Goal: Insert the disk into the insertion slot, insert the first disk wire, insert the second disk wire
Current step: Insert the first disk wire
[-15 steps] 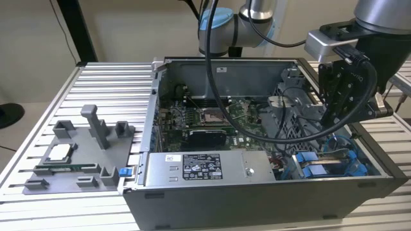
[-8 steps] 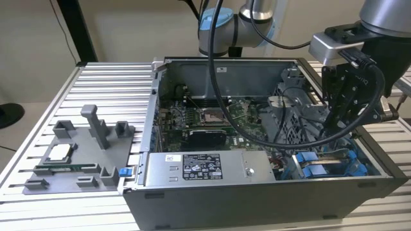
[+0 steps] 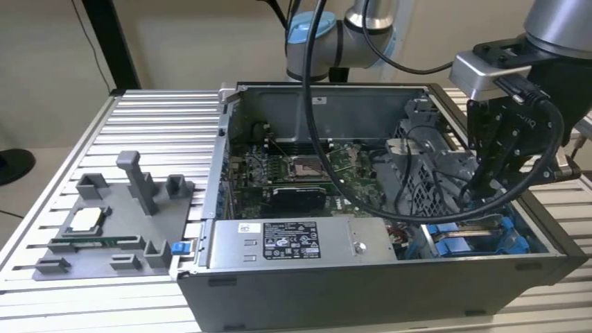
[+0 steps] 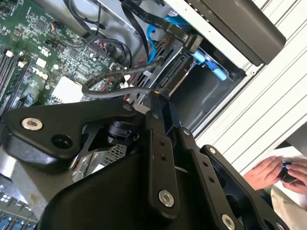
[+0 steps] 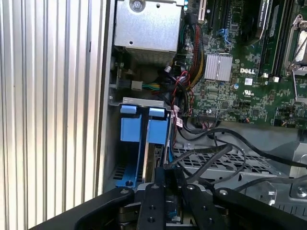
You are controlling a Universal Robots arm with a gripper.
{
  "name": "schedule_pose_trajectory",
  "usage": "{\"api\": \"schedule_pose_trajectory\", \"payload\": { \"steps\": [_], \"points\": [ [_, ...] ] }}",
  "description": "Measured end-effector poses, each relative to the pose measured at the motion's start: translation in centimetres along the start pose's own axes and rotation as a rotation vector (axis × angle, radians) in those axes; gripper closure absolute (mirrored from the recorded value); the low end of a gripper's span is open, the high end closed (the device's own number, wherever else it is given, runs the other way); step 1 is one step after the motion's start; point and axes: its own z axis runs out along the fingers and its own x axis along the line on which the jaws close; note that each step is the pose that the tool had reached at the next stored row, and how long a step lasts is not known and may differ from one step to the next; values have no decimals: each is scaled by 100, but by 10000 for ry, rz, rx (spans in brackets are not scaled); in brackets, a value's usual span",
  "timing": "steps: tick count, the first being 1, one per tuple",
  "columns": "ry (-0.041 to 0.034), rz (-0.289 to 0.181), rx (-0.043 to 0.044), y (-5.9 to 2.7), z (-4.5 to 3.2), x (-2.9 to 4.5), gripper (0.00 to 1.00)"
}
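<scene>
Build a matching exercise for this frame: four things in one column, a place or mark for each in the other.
Things:
1. insertion slot
2. power-supply box
3. fixture plate
4. motherboard

Marks:
A. lies on the ribbed table, outside the case
B. green, deep inside the case
C. blue rails
D. white label on top

Pairs: 1-C, 2-D, 3-A, 4-B

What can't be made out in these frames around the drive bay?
1. Grey metal drive bay with blue plastic rails: the end by the gripper and what it holds, first wrist view, hidden behind the black gripper.
2. Black wires beside it: their ends, first wrist view, run under the gripper.
3. Person's hands: second wrist view, cut off by the picture's edge.
</scene>
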Motion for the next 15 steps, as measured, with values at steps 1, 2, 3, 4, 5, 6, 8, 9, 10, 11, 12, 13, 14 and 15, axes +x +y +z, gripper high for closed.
{"api": "schedule_pose_trajectory", "payload": {
  "steps": [1, 2, 3, 4, 5, 6, 8, 9, 10, 11, 12, 13, 14, 15],
  "points": [
    [-1, 1, -2, 1, 3, 12, 100],
    [0, 2, -5, 1, 5, 23, 100],
    [-1, 2, -6, 1, 9, 35, 100],
    [0, 3, -9, 2, 11, 44, 100],
    [-1, 4, -9, 2, 14, 50, 100],
    [-1, 5, -9, 2, 14, 51, 100],
    [-1, 4, -9, 1, 14, 51, 100],
    [-1, 4, -9, 1, 14, 51, 100],
    [0, 5, -9, 1, 14, 51, 100],
    [0, 4, -9, 1, 14, 51, 100],
    [0, 4, -9, 1, 14, 51, 100],
    [0, 4, -9, 1, 14, 51, 100],
    [-1, 4, -9, 1, 14, 51, 100],
    [0, 5, -9, 1, 14, 53, 100]
  ]
}}
